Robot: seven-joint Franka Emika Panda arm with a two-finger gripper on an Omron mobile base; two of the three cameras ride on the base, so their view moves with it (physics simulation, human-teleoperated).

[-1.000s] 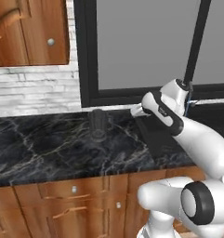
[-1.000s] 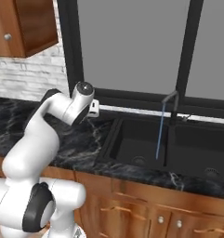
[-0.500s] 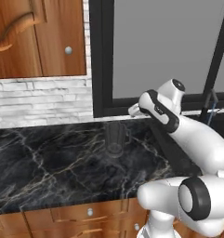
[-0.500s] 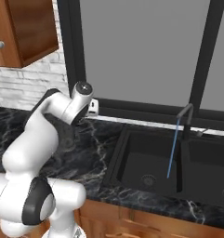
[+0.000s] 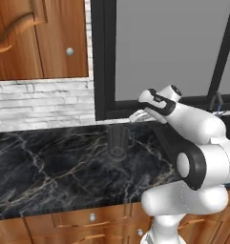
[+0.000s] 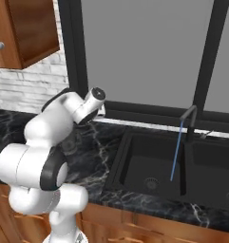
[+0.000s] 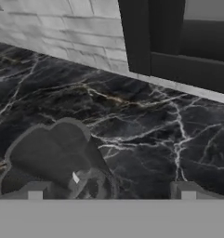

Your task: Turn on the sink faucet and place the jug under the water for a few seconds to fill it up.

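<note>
Smoky-grey jug (image 5: 118,141) upright on marble counter (image 5: 49,167), long axis vertical, hand (image 7: 111,191) spread wide above it

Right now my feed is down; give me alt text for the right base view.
Water runs from the faucet into the left basin of the black sink. The white arm bends at left over the dark marble counter, below a window.

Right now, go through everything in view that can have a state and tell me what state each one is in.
sink faucet: turned on, spout over the left basin.
water: running, a thin blue stream falling into the sink.
jug: upright on the black marble counter, left of the sink, not held, not under the stream.
gripper: fingers open, empty, just above the jug's rim.
upper cabinet door: closed.
</note>
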